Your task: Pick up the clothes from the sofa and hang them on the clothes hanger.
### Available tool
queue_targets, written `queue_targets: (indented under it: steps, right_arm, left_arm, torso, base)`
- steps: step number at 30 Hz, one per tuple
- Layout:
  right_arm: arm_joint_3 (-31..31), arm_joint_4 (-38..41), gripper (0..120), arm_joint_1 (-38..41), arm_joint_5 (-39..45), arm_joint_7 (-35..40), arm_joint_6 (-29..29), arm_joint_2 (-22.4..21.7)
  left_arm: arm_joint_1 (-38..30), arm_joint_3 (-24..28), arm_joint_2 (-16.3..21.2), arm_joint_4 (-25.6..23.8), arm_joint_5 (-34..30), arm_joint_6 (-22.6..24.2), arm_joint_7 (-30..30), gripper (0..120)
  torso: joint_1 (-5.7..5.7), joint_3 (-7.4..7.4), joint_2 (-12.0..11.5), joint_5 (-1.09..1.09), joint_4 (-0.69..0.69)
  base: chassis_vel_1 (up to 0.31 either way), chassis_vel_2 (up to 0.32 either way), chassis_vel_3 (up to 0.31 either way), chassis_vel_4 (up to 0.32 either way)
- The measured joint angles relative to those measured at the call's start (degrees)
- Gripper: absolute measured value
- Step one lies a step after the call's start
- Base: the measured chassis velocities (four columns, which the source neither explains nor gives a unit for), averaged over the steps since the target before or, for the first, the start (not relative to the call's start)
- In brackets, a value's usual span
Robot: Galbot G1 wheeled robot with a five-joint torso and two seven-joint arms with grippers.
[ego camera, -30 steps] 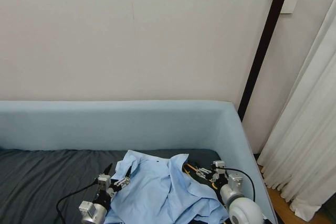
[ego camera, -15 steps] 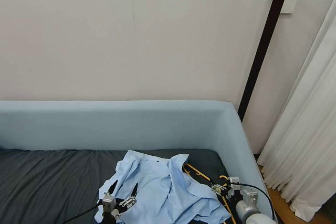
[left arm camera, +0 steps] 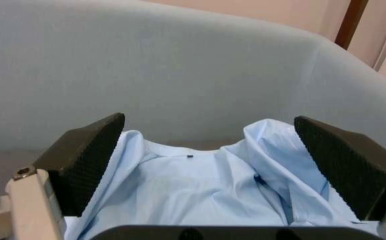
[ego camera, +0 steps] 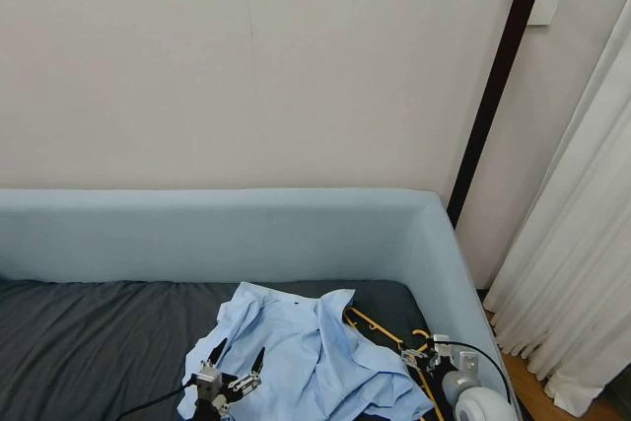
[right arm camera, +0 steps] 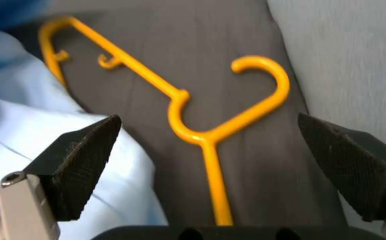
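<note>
Both jaws are standing spread wide, gripping nothing. Left gripper (ego camera: pixel 230 372) is hovering at the lower centre of the head view, over the near edge of the light blue shirt (ego camera: pixel 306 347). That shirt is lying crumpled on the dark seat cushion (ego camera: pixel 79 342) of the pale blue sofa (ego camera: pixel 217 234). From my left wrist, its collar is showing between my two black pads (left arm camera: pixel 86 155). Right gripper (ego camera: pixel 422 354) is hanging at the lower right of the head view, above the yellow hanger (right arm camera: pixel 179 96). It is lying flat on the cushion, with one arm seeming to run under the shirt's edge. I am weighing the risks. Closing on one loose fold could let the shirt slip free, or drag the hanger along. Being thin and flat, the hanger could skid away from my right pads.
</note>
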Motion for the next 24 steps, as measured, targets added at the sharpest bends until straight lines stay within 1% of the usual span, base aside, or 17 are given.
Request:
queue_targets:
  steps: [8,15,24]
  right_arm:
    - [-0.88,-3.58,100,2.62,0.62,1.8,-1.86,1.6]
    - [-1.47,-5.66,100,3.58,0.52,2.59,-3.74,1.36]
    - [-2.78,-8.54,100,5.55,0.72,3.26,-4.43,1.51]
  left_arm:
    - [1.15,-0.3,-0.18,-1.33,0.25,0.76,-0.13,100]
    - [1.99,-0.82,0.0,-1.63,-0.11,0.65,-0.18,100]
    - [2.33,-0.83,0.39,-2.14,-0.23,0.55,-0.16,100]
  torso:
    - [0.0,0.0,0.0,0.0,0.01]
    - [0.0,0.0,0.0,0.0,0.01]
    - [0.0,0.0,0.0,0.0,0.01]
  base:
    - [0.0,0.0,0.0,0.0]
    - [0.0,0.0,0.0,0.0]
    - [0.0,0.0,0.0,0.0]
